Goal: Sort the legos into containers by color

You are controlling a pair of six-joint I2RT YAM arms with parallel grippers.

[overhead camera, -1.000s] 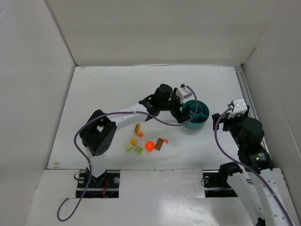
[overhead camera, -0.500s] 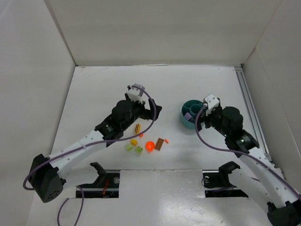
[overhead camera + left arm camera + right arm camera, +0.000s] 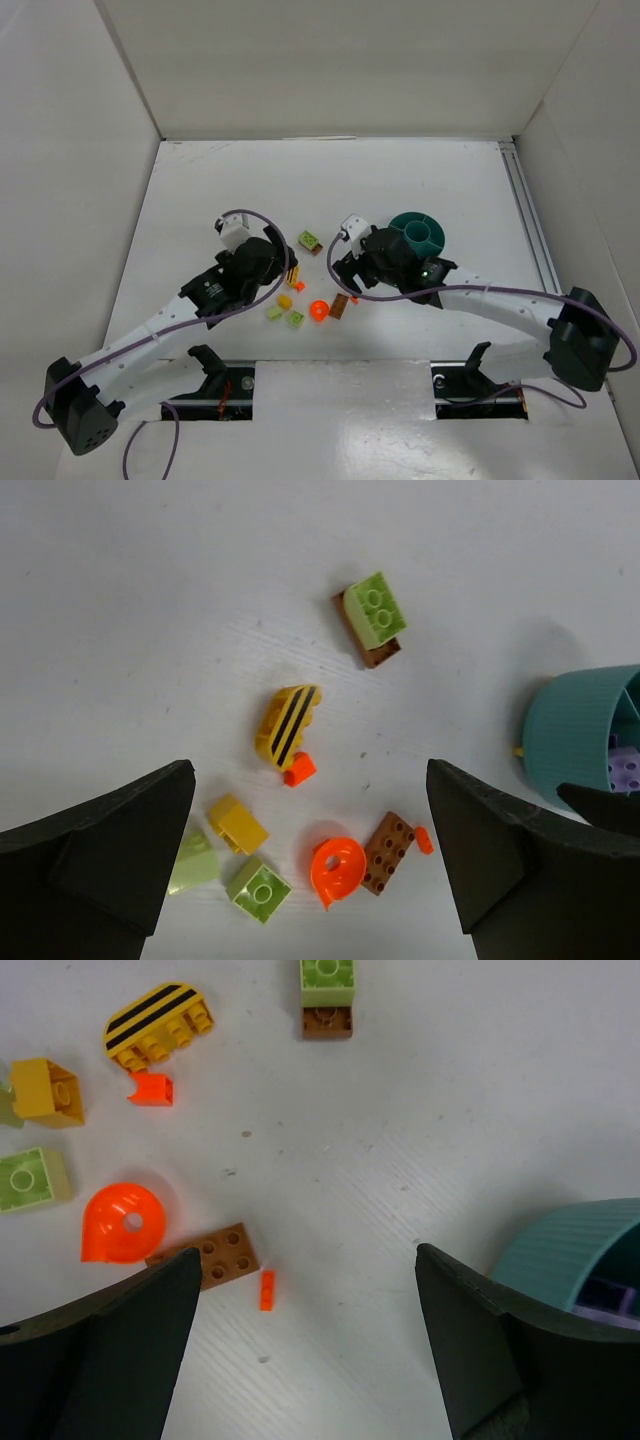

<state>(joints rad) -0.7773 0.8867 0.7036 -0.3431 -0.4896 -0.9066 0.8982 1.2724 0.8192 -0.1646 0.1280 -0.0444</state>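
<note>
The legos lie loose on the white table: a lime-on-brown stack (image 3: pixel 375 610), a yellow black-striped piece (image 3: pixel 287 723), a small orange brick (image 3: pixel 298 770), a yellow brick (image 3: pixel 238 823), two lime bricks (image 3: pixel 258 888), the round orange piece (image 3: pixel 337 868), a brown plate (image 3: pixel 388 852) and an orange sliver (image 3: pixel 267 1290). The teal bowl (image 3: pixel 418 235) stands to their right and holds a purple brick (image 3: pixel 625 772). My left gripper (image 3: pixel 310 780) is open and empty above the pile. My right gripper (image 3: pixel 307 1260) is open and empty, between the brown plate (image 3: pixel 220 1255) and the bowl (image 3: pixel 580 1250).
White walls enclose the table on the left, back and right. A rail (image 3: pixel 525 210) runs along the right edge. My right arm (image 3: pixel 490 300) stretches low across the table in front of the bowl.
My left gripper has drawn back from the bowl to the left of the pile. My right gripper has swung left past the bowl to the pile. The lime-on-brown stack now shows behind the pile.
</note>
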